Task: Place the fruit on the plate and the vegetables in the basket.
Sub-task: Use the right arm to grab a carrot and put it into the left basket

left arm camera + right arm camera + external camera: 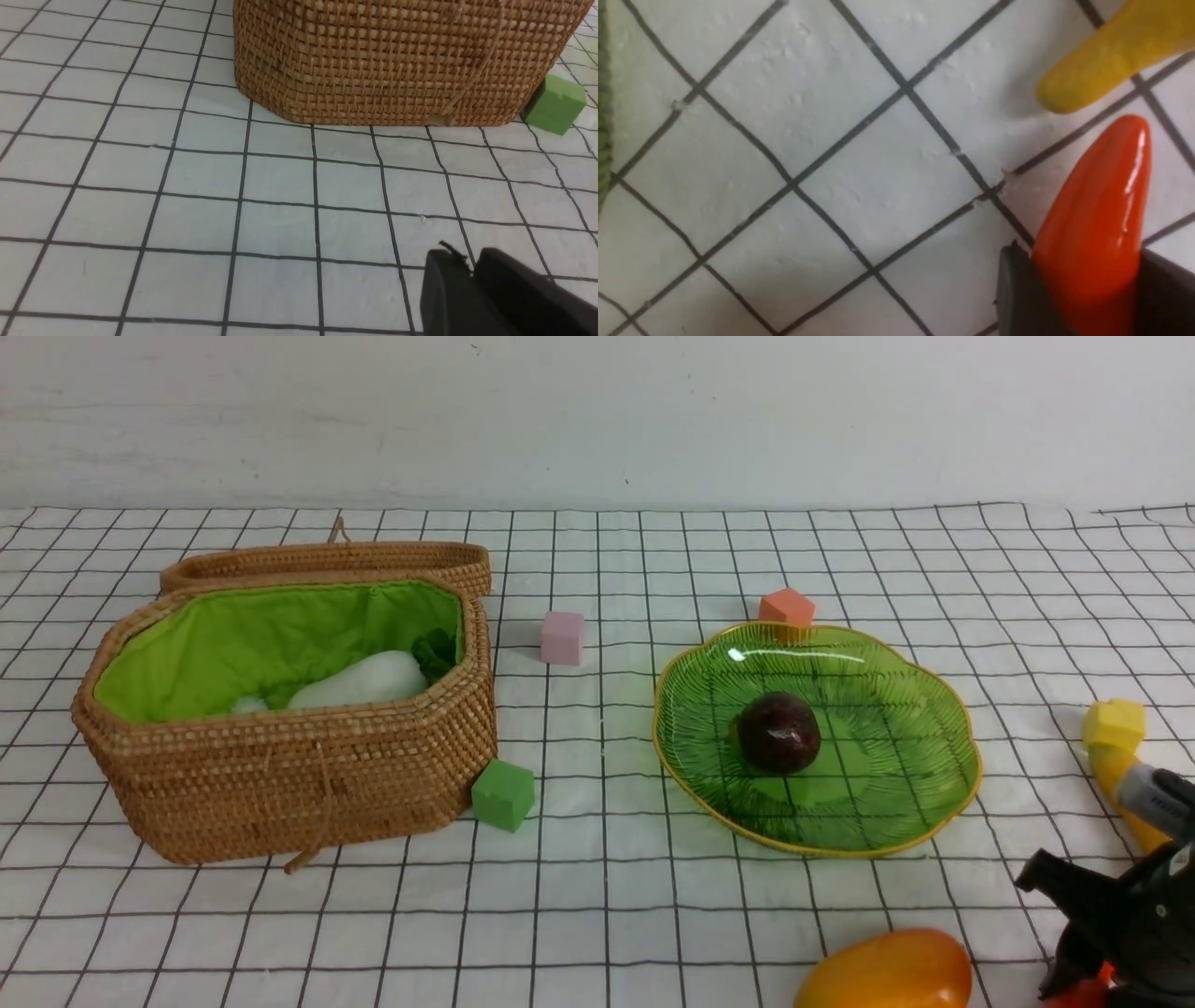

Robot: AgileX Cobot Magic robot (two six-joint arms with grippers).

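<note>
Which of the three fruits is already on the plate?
The small dark maroon fruit, sitting in the middle of the green plate. The mango and the banana lie on the cloth, off the plate.

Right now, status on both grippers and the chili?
Left gripper shut, empty, near basket. Right gripper shut on chili pepper, low over the cloth. Banana tip close beside, not touching.

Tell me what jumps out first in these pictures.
The wicker basket on the left, green-lined, holds a white radish; the green glass plate right of centre holds a dark maroon fruit. Close up, a glossy red chili pepper sits between the fingers of the right gripper.
</note>
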